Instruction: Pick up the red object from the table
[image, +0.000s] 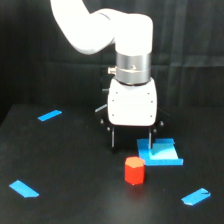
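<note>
Blue strips: three lay on the table (75, 190) — nearest one (195, 197), another (23, 188), a third (49, 115).
Red object (134, 170): one — upright on the table, beside one blue square (160, 152).
Gripper (132, 137): one, fingers spread, empty, behind the block.

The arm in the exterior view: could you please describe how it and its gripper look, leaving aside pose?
The arm has smooth, rounded glossy white links, ending in a brushed silver metal ring at the wrist. Below that sits a boxy white housing with rounded corners. The gripper has thin black fingers and dark linkages at the housing's sides. No markings are legible.
</note>
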